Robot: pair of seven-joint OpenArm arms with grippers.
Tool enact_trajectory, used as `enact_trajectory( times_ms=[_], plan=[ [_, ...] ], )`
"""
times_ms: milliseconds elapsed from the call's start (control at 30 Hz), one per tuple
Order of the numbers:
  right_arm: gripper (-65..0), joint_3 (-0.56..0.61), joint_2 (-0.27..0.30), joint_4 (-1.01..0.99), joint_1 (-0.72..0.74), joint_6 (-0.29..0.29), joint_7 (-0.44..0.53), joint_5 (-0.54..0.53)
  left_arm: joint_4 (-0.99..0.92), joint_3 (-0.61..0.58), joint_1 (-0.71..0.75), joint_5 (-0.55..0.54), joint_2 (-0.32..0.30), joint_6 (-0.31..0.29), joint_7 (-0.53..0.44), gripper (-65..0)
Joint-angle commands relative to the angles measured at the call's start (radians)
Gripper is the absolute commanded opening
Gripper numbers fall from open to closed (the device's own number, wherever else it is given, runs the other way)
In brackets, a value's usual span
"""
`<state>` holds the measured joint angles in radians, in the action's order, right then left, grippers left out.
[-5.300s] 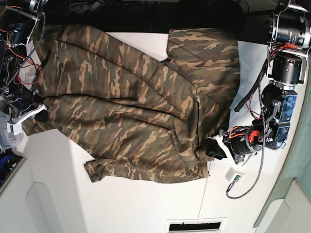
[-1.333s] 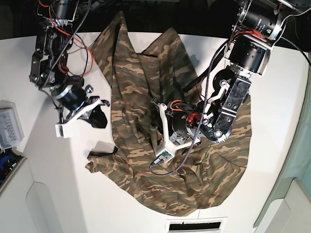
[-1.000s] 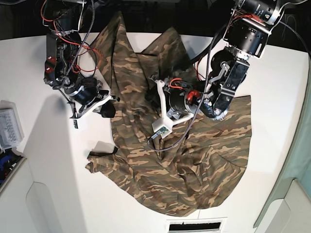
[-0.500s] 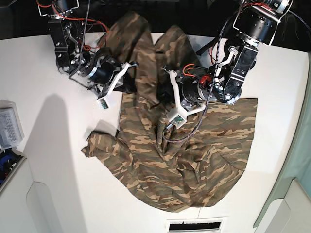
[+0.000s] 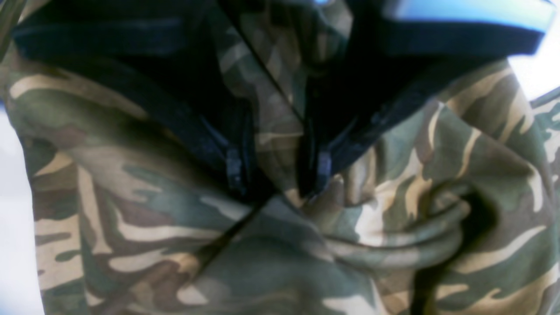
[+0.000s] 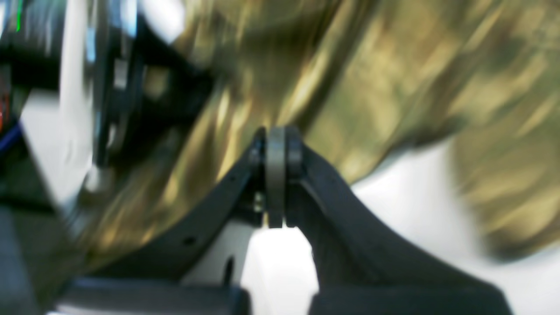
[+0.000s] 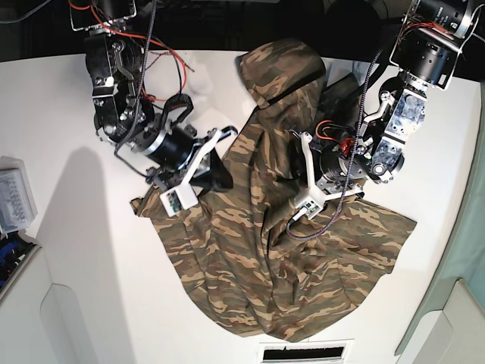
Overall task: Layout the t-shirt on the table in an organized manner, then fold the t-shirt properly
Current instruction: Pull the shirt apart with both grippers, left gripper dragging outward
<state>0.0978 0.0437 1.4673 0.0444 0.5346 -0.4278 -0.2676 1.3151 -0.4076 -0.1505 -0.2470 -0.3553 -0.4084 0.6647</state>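
The camouflage t-shirt [image 7: 280, 250] is being spread in a rumpled heap over the middle of the white table [image 7: 83, 288], its broad lower part lying toward the near edge and a narrower bunched part reaching up to the far edge.

A fold of the cloth is being pinched by the left gripper [image 5: 275, 175], on the right of the base view; in the left wrist view the two dark fingers [image 5: 234, 168] are being held partly apart with a ridge of shirt fabric between them. In the base view this gripper [image 7: 292, 171] is sitting over the shirt's middle.

The right gripper [image 6: 275, 175] is being kept fully closed, its pads pressed together, with blurred shirt fabric behind them; whether any cloth is being caught between them cannot be told. In the base view it [image 7: 216, 171] is being held at the shirt's left edge, well above the tabletop.
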Motion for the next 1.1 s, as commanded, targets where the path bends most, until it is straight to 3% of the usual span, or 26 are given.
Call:
enact_trajectory(
  times_ms=[0, 133, 200, 400, 467, 567, 800, 833, 933, 1067],
  plan=[
    [-65.0, -0.018, -0.007, 0.012, 0.034, -0.014, 0.020, 0.008, 0.006, 0.003, -0.015, 0.012, -0.011, 0.005, 0.020, -44.2],
    [-65.0, -0.043, -0.026, -0.008, 0.116, -0.142, 0.020, 0.109, 0.006, 0.003, -0.015, 0.012, -0.011, 0.005, 0.022, -44.2],
    [-65.0, -0.043, -0.031, -0.046, 0.154, -0.177, 0.020, 0.151, 0.006, 0.003, -0.015, 0.012, -0.011, 0.005, 0.024, -44.2],
    [-65.0, 0.011, -0.027, -0.272, 0.263, -0.188, 0.072, 0.348, 0.006, 0.003, -0.015, 0.012, -0.011, 0.005, 0.030, -44.2],
    [-65.0, 0.038, -0.022, -0.346, 0.291, -0.222, 0.095, 0.407, 0.006, 0.003, -0.015, 0.011, -0.011, 0.005, 0.040, -44.2],
    [-65.0, 0.050, -0.018, -0.428, 0.325, -0.304, 0.096, 0.426, 0.006, 0.003, -0.013, 0.011, -0.011, 0.005, 0.048, -44.2],
    [-65.0, 0.050, 0.040, -0.476, 0.340, -0.321, 0.095, 0.417, 0.006, 0.003, -0.012, 0.011, -0.020, 0.005, 0.058, -44.2],
    [-61.5, 0.050, 0.043, -0.476, 0.340, -0.322, 0.094, 0.403, 0.006, 0.003, -0.012, 0.011, -0.024, 0.005, 0.058, -44.2],
    [-43.3, 0.050, 0.048, -0.476, 0.340, -0.322, 0.093, 0.349, 0.006, 0.003, -0.012, 0.003, -0.031, 0.005, 0.058, -44.2],
    [-40.6, 0.050, 0.047, -0.469, 0.341, -0.322, 0.094, 0.327, 0.006, 0.003, -0.012, 0.003, -0.031, 0.005, 0.058, -44.2]
  ],
)
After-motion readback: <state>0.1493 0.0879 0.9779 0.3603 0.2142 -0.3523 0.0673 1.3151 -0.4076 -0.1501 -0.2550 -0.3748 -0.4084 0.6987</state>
